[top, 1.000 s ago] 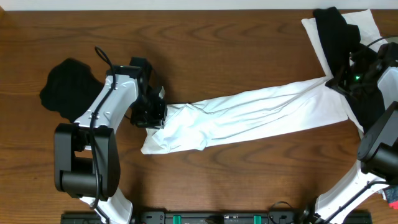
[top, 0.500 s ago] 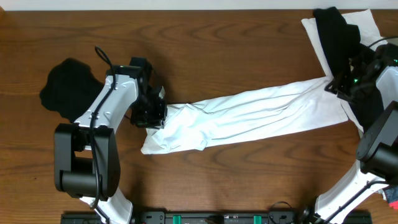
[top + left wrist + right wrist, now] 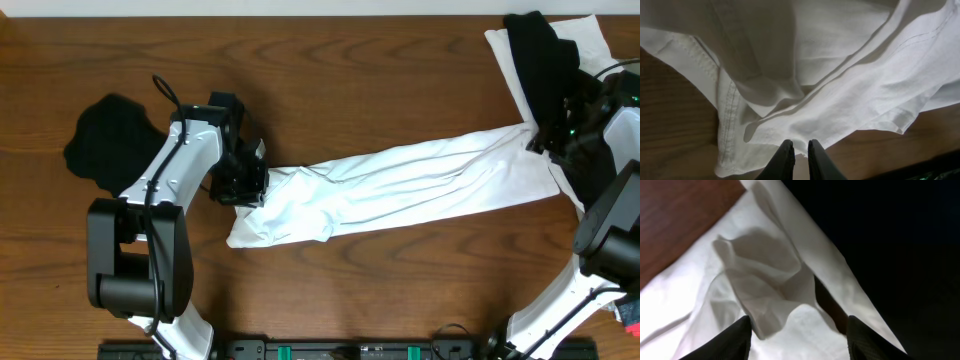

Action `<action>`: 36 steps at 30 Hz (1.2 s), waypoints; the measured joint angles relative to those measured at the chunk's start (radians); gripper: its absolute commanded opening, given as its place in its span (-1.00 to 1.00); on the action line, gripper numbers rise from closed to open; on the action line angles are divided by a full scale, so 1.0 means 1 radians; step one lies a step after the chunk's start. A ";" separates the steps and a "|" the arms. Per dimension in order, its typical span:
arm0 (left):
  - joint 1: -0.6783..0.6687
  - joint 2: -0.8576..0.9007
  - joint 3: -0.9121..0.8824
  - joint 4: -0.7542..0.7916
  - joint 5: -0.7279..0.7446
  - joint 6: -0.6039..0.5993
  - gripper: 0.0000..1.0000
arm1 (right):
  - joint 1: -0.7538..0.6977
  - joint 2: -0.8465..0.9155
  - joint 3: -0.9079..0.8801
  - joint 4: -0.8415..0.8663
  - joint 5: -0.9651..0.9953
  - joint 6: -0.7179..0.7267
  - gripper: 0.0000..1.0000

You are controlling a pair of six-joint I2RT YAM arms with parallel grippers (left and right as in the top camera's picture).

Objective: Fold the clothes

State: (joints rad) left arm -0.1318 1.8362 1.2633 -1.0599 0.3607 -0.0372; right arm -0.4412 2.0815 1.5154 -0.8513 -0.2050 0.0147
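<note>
The white T-shirt (image 3: pixel 400 185) lies drawn out as a long band across the middle of the worktop (image 3: pixel 350 60). Its long axis runs left to right, rising slightly toward the far right. Its left end is at the left fingers (image 3: pixel 785 161), which are pressed together on the cloth's edge; only that arm has a hold. Its right end lies directly under the right fingers (image 3: pixel 725 342), which stand spread wide with slack cloth between them, not gripped.

Judgement: the coming move turns on this free right end, nearest the right arm.

A black garment (image 3: pixel 105 140) lies apart at the left. A black-and-white pile (image 3: pixel 540 50) sits at the far right, just beside the shirt's end.
</note>
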 measured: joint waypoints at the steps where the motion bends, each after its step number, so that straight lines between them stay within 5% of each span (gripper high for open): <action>1: 0.000 0.000 0.000 -0.001 0.000 0.000 -0.72 | 0.000 0.010 0.000 0.000 0.000 0.000 0.25; 6: 0.000 0.000 0.000 -0.002 0.000 0.000 -0.72 | 0.000 0.055 0.005 0.001 -0.008 -0.002 0.20; 9: 0.000 0.000 0.000 -0.002 0.000 0.000 -0.73 | 0.000 0.060 0.009 0.001 -0.027 -0.004 -0.02; 14: 0.000 0.000 0.000 -0.002 0.000 0.000 -0.74 | 0.002 0.072 0.010 -0.017 -0.068 -0.012 -0.97; 28: 0.000 0.000 0.000 -0.009 0.000 0.000 -0.78 | 0.002 0.068 0.008 -0.058 -0.094 -0.008 -0.97; 36: 0.000 -0.031 0.000 -0.016 0.000 0.000 -0.80 | 0.005 -0.100 0.001 -0.120 -0.086 -0.008 -0.97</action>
State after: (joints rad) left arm -0.1318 1.8057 1.2633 -1.0756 0.3607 -0.0376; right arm -0.4366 1.9812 1.5162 -0.9710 -0.2913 0.0071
